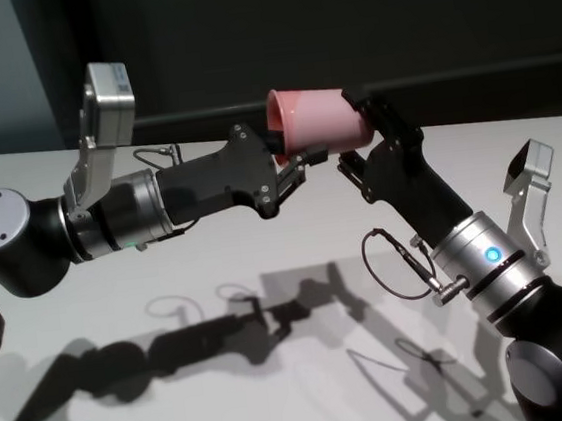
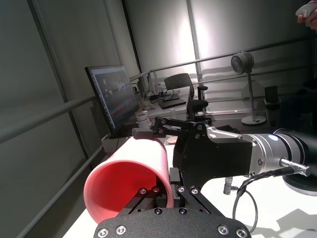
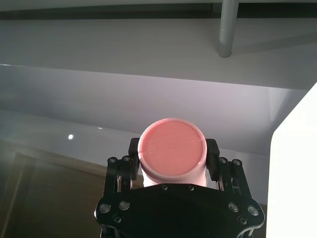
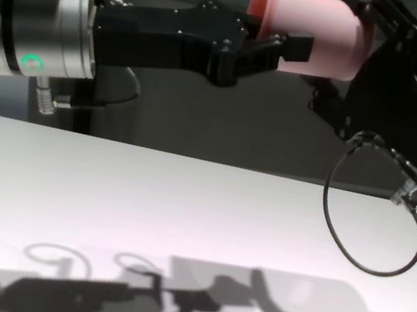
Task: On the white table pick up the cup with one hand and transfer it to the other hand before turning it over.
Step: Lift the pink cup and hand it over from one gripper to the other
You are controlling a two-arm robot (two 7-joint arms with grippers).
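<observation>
The pink cup (image 1: 317, 118) lies on its side high above the white table (image 1: 230, 397), held between both grippers. My left gripper (image 1: 304, 158), the one with the green wrist light, comes from the left and is shut on the cup's wall at the rim; one finger (image 4: 295, 46) lies on the outside. In the left wrist view its fingers straddle the rim of the cup (image 2: 124, 183). My right gripper (image 1: 353, 132), with the looped cable, is shut on the cup's base end. In the right wrist view the cup's base (image 3: 171, 148) sits between its two fingers (image 3: 212, 151).
The looped black cable (image 4: 373, 209) hangs under the right wrist. The arms' shadows fall on the table (image 4: 102, 210) below. A dark wall stands behind the table's far edge.
</observation>
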